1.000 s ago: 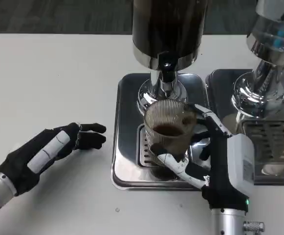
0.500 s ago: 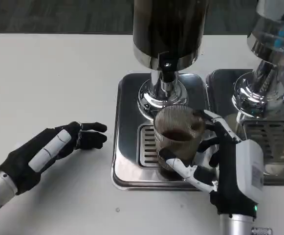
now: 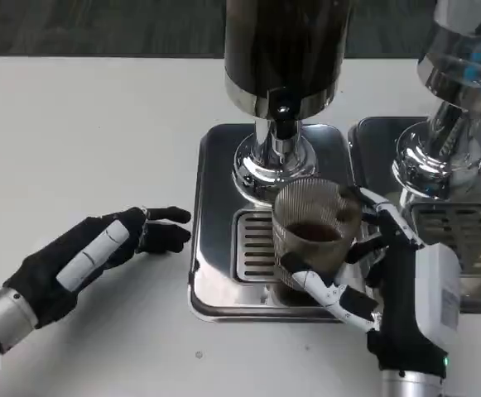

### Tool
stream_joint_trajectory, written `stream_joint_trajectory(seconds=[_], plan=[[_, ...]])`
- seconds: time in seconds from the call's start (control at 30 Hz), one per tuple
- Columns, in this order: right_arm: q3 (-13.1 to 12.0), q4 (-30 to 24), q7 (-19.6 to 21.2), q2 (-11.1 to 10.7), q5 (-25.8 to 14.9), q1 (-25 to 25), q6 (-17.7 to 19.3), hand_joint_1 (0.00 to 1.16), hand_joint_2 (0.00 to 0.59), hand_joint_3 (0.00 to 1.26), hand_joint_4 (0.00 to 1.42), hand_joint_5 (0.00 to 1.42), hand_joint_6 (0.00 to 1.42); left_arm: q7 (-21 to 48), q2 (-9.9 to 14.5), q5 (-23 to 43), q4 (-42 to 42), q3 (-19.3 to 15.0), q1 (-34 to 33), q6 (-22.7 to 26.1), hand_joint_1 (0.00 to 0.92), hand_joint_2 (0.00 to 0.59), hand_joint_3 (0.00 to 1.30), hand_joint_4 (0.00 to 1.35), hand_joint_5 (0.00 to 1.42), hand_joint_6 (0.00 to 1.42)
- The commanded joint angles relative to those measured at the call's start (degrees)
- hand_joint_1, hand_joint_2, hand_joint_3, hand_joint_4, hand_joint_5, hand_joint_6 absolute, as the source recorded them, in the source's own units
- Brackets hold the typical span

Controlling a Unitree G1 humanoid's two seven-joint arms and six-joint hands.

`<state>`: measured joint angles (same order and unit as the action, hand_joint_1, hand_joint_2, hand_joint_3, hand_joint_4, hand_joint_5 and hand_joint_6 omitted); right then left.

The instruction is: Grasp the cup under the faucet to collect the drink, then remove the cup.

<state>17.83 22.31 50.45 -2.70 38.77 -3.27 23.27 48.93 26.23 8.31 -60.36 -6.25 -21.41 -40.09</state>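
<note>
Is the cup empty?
No, the cup held by the right hand has dark drink in its bottom.

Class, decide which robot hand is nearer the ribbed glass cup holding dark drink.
Right. The right robot hand grips the ribbed glass cup on the drip tray; the left robot hand hovers above the white table, well apart.

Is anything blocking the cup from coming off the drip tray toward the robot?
Nothing visible blocks it. The right hand holds the ribbed cup over the drip tray, already clear of the faucet; only bare table lies toward the robot.
</note>
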Motion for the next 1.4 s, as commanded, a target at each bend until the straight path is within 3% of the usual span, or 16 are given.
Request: stream_joint_trajectory(seconds=[0.03,0.63,1.4], plan=[[-0.7,-3.2,2.0,0.1,0.0,-1.0,2.8,0.7,0.232,0.6,0.7,0.86,1.19,1.5,-0.6,0.5,1.9,0.0,-0.6,-1.2,0.0,0.142,0.31,0.33,0.31,0.22],[-1.7,-11.3,0.6,-0.8,0.5,-7.7,3.3,0.72,0.221,0.63,0.72,0.89,1.21,3.4,-0.6,2.0,13.2,0.5,2.4,-4.0,0.0,0.135,0.29,0.28,0.27,0.22],[-2.3,-23.6,-3.5,-2.3,0.4,-17.8,5.5,0.74,0.209,0.65,0.74,0.92,1.23,4.2,5.2,3.5,27.7,2.0,9.3,-11.1,0.0,0.134,0.25,0.2,0.17,0.18]])
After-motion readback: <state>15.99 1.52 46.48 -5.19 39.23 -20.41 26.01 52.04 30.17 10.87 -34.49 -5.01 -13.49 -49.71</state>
